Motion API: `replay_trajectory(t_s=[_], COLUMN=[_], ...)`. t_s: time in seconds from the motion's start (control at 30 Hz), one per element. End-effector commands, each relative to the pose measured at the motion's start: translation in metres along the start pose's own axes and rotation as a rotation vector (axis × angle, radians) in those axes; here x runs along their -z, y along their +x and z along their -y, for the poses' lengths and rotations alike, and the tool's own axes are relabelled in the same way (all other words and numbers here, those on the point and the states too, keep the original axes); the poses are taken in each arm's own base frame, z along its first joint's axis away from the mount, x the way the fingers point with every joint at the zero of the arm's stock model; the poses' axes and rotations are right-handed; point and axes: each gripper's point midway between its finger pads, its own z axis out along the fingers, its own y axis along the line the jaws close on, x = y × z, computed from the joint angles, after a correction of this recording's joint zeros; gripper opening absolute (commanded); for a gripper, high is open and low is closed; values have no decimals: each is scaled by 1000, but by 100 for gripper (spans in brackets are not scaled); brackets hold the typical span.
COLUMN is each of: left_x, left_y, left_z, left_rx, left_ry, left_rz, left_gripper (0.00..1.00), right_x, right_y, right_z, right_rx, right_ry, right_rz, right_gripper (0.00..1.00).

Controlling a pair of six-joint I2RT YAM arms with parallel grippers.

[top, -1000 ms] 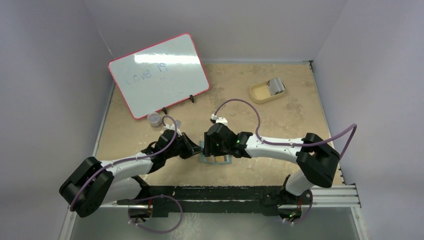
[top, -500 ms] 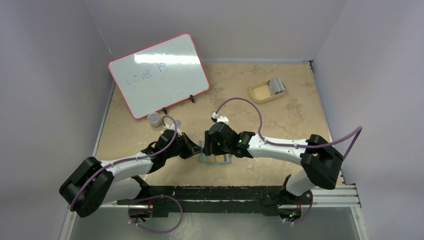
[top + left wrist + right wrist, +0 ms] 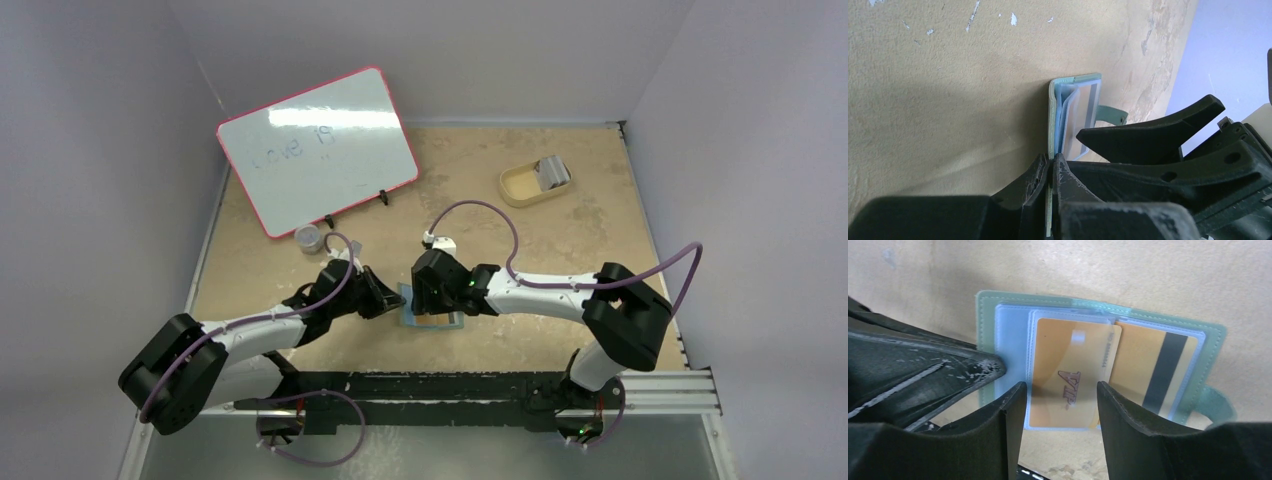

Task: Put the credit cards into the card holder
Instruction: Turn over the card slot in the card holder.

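The card holder (image 3: 985, 315) lies open on the table, grey-green outside and light blue inside. A gold credit card (image 3: 1073, 372) marked VIP sits under a clear sleeve in it. Beside that one lies a second gold card (image 3: 1138, 365) with a black stripe. My right gripper (image 3: 1060, 390) hovers open over the VIP card, one finger on each side and neither touching it. My left gripper (image 3: 1050, 165) is shut on the holder's (image 3: 1068, 112) left cover edge. From above, both grippers (image 3: 390, 300) (image 3: 432, 305) meet over the holder (image 3: 445, 322).
A tan rounded tray (image 3: 520, 188) at the back right holds a grey card (image 3: 552, 172). A red-framed whiteboard (image 3: 318, 150) leans at the back left, with a small jar (image 3: 309, 237) in front of it. Walls close in on three sides.
The right arm's elbow swung a little outward, then back to the left, while its gripper stayed over the holder. The left arm has not moved.
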Motion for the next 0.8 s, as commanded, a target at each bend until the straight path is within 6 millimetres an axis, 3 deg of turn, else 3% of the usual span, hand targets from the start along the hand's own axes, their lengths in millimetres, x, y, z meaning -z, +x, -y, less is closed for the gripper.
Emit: replay_trajectory(t_s=[0.0,0.77], left_x=[2,2], left_y=[-11,-11], left_z=[30,25], left_rx=[-39,-68], left_ry=[79,45], left_rz=[30,25], left_gripper=[0,0], right_x=[9,43], right_y=[-13,-17], right_z=[17,47], right_rx=[-4,-44], right_ry=[108,237], right_rz=[52,84], right_gripper=[55,47])
